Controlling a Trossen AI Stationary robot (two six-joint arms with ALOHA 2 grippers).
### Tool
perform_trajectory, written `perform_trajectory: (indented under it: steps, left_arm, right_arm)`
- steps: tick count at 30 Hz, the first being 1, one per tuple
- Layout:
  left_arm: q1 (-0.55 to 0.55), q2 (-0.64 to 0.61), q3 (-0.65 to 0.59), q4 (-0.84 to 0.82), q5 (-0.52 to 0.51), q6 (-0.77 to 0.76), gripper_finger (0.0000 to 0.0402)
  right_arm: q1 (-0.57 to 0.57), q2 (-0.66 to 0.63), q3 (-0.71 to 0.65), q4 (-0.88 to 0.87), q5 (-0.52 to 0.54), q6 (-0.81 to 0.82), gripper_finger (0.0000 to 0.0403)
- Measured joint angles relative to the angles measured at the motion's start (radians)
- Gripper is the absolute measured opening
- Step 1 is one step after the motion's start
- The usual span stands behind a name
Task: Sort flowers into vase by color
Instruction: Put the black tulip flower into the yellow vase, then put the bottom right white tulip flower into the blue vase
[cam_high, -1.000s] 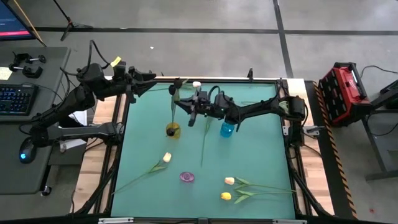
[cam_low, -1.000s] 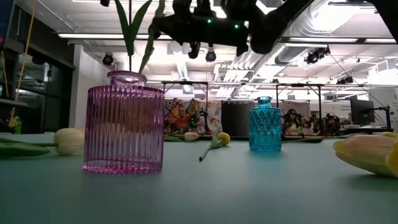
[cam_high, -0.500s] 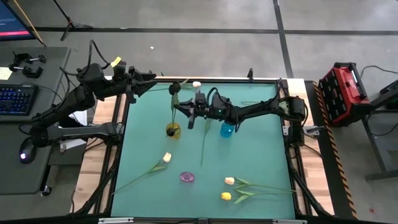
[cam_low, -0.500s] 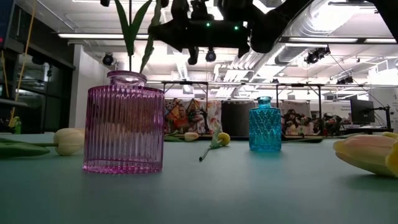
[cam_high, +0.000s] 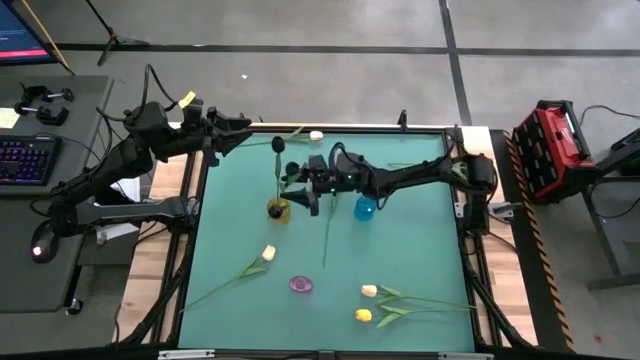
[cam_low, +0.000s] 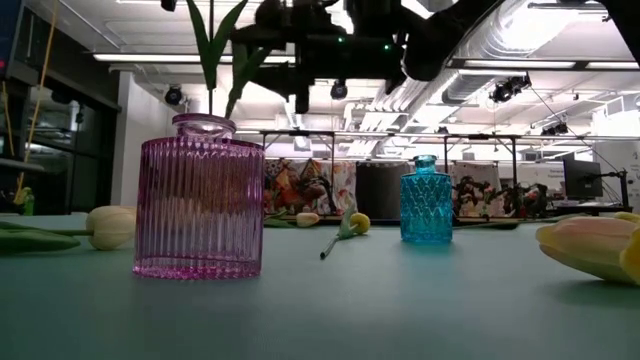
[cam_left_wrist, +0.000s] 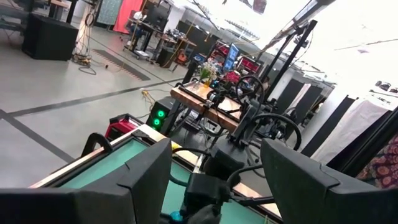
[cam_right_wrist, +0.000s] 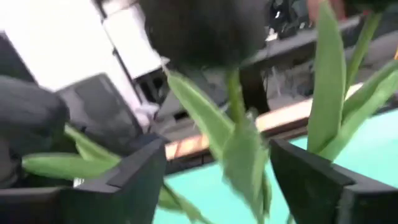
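Right hand (cam_high: 300, 190) over the small amber-yellow glass vase (cam_high: 278, 210) at about 11 o'clock from the middle of the green worktop (cam_high: 420, 250). Fingers released, spread wide. In the right wrist view a dark-headed artificial tulip (cam_right_wrist: 205, 28) stands in the gap between the two fingers, green stem and leaves loose, touching neither finger as far as can be told. From above, a dark tulip (cam_high: 279, 145) rises from the amber vase, head leaning toward 12 o'clock.

Left hand (cam_high: 243, 127) waits at the worktop's 11 o'clock corner, fingers open, nothing between them.

Other flowers loose on the worktop:
- cream tulip (cam_high: 267, 253) at 8 o'clock, stem trailing toward the near-left edge
- peach tulip (cam_high: 369, 291) and yellow tulip (cam_high: 363, 315) at 5 o'clock, just beside each other
- a cream head (cam_high: 316, 135) at the 12 o'clock edge
- a long green stem (cam_high: 328, 225) lying near the centre

Ribbed purple glass vase (cam_high: 301, 284) at 6 o'clock; teal blue glass bottle vase (cam_high: 365, 208) just right of the amber one.

Step in hand, my reading: letting go of the dark tulip into the amber vase. To do it well, keep the fingers fully spread and back away level, clear of the leaves, so nothing snags and tips the light vase. Check that the stem rests against the rim before leaving.
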Motion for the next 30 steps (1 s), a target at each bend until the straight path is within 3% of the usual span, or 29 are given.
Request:
perform_trajectory:
  steps: [4,16,25,30]
  left_arm:
    - [0.000,0.000,0.000,0.000,0.000,0.018,0.0235]
    - [0.001,0.000,0.000,0.000,0.000,0.044,0.0235]
    - [0.001,0.000,0.000,0.000,0.000,0.051,0.0235]
    - [0.001,0.000,0.000,0.000,0.000,0.046,0.0235]
  right_arm:
    - [-0.022,-0.061,0.000,-0.174,-0.022,-0.054,0.0313]
    - [-0.066,-0.284,0.000,-0.809,-0.055,-0.140,0.0316]
    - [0.009,-0.402,0.000,-1.313,-0.122,-0.131,0.0316]
    - [0.118,-0.408,-0.012,-1.607,-0.175,-0.015,0.0316]
